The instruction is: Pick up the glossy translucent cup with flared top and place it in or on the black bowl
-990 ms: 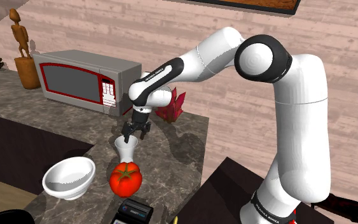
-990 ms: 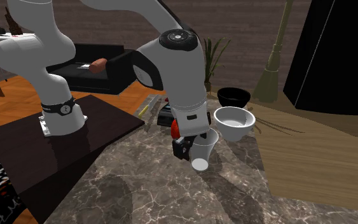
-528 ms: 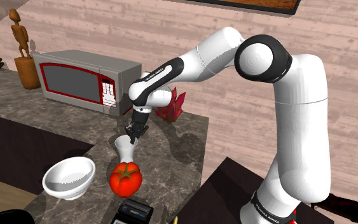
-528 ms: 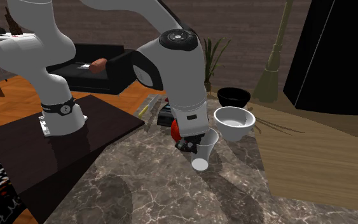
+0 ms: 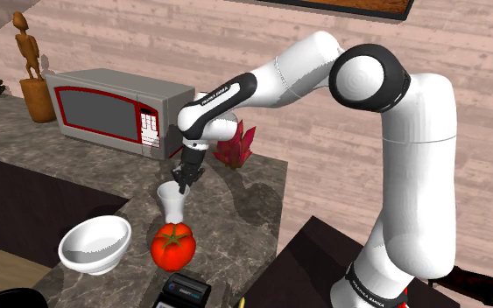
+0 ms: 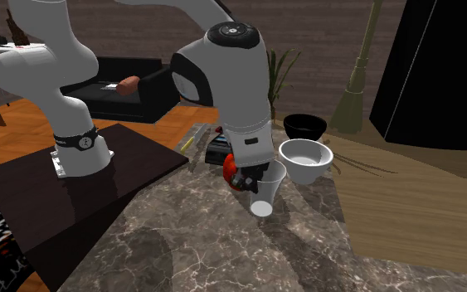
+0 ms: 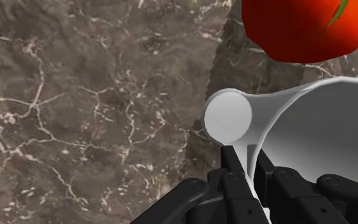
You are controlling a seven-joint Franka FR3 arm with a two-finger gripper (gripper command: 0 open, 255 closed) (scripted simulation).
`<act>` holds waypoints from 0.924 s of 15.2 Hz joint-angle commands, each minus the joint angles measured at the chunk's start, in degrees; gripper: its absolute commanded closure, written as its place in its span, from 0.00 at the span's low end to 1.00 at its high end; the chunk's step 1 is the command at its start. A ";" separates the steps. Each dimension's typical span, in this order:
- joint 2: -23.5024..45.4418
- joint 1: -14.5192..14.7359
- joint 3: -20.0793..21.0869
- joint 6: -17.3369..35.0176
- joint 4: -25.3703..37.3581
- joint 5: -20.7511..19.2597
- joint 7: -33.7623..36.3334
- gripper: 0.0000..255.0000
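Tool [image 5: 182, 181] clasps the white cup [image 5: 172, 203] at its rim. Tomato [image 5: 172, 245] just beside cup; white bowl [image 5: 95, 243] near; microwave [image 5: 117, 112] behind; marbled table [image 5: 235, 201].

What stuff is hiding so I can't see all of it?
The tomato: second exterior view, mostly behind the arm.
The cup: wrist view, cut off by the right edge.
The black gadget: shoulder view, cut off by the bottom edge; too little shows to name it.

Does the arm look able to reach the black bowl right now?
Probably yes: the claw, shut on the cup, has the white bowl between it and the black bowl, but could pass above it.
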 commanded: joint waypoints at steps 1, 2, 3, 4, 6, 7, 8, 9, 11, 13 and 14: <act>-1.03 -0.08 -0.16 -1.17 0.15 -0.28 0.31 1.00; -1.51 -0.06 -0.21 -1.75 0.28 -0.42 0.54 1.00; -1.98 -0.05 -0.26 -2.33 0.41 -0.57 0.77 1.00; -2.44 -0.04 -0.31 -2.92 0.57 -0.71 1.00 1.00; -3.33 -0.03 -0.41 -4.11 0.91 -0.99 1.45 1.00; -3.77 -0.03 -0.45 -4.71 1.09 -1.13 1.67 1.00; -4.19 -0.02 -0.50 -5.32 1.30 -1.26 1.90 1.00; -4.61 -0.02 -0.54 -5.92 1.51 -1.40 2.12 1.00; -5.42 -0.02 -0.62 -7.15 1.98 -1.66 2.56 1.00; -6.18 -0.03 -0.69 -8.39 2.50 -1.91 3.00 1.00; -6.56 -0.03 -0.73 -9.01 2.77 -2.04 3.21 1.00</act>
